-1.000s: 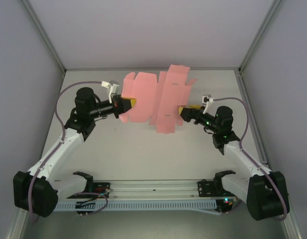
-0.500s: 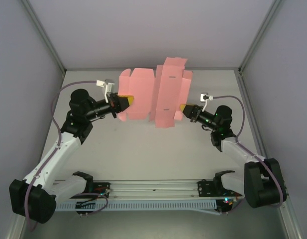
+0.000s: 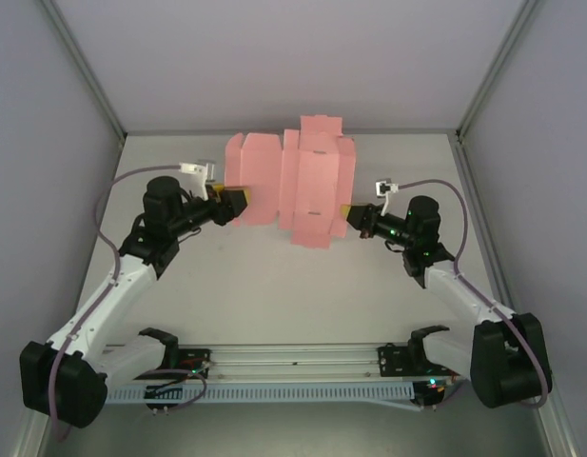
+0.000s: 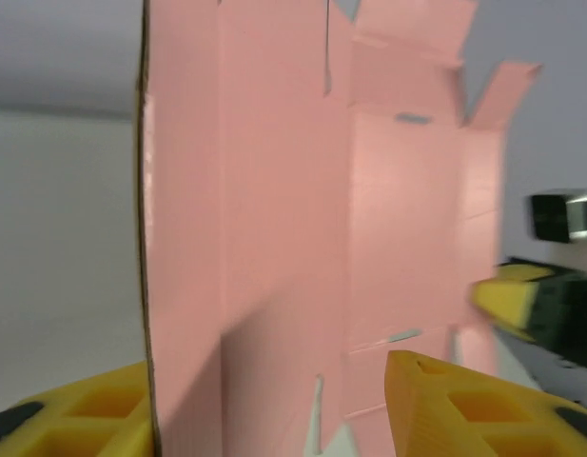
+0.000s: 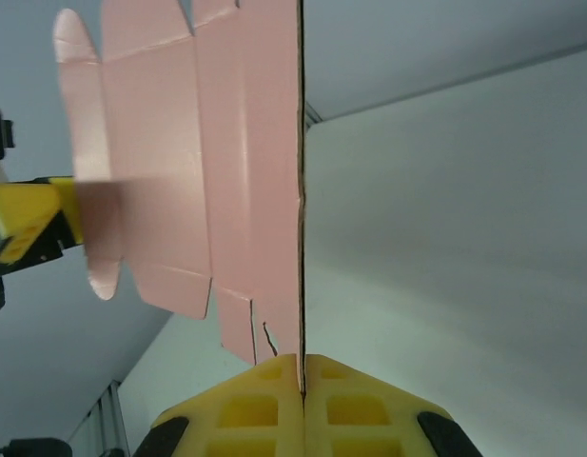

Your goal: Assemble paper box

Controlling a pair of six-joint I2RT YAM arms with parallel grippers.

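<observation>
Past the arm bases and toward the far edge of the table (image 3: 274, 295), the right gripper (image 3: 346, 215) is pinched tight on the right edge of the paper box (image 3: 298, 186), a flat pink sheet held up mid-width, while the left gripper (image 3: 242, 198) stands with fingers spread about its left edge.

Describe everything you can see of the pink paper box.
The paper box is an unfolded pink thin-card die-cut sheet with creased panels, end flaps and small slots. It is held up off the table. The right hand is shut on its right edge; the open left hand straddles its left edge.
</observation>
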